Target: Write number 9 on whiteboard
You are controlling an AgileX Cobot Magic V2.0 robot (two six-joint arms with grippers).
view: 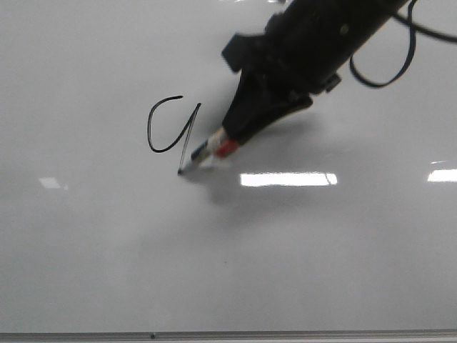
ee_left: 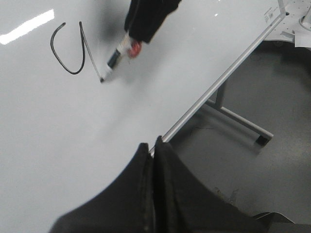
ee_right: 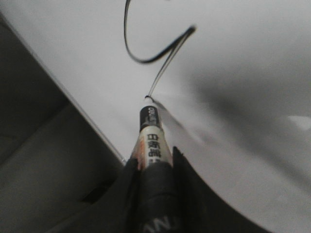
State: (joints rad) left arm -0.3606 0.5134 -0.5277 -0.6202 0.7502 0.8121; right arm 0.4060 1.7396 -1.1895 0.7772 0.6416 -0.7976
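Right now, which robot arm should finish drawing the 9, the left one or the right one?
The right one. The right gripper is shut on the marker, whose tip sits at the end of the number 9 tail on the whiteboard. The left gripper is shut, holds nothing, and is farther from the figure.

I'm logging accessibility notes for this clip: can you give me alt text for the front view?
The right hand, reaching in from the upper right, grips a marker whose tip touches the whiteboard at the bottom of the tail of a thin black number 9 with an open-topped loop. Bright light reflections and the arm's shadow lie on the glossy board.
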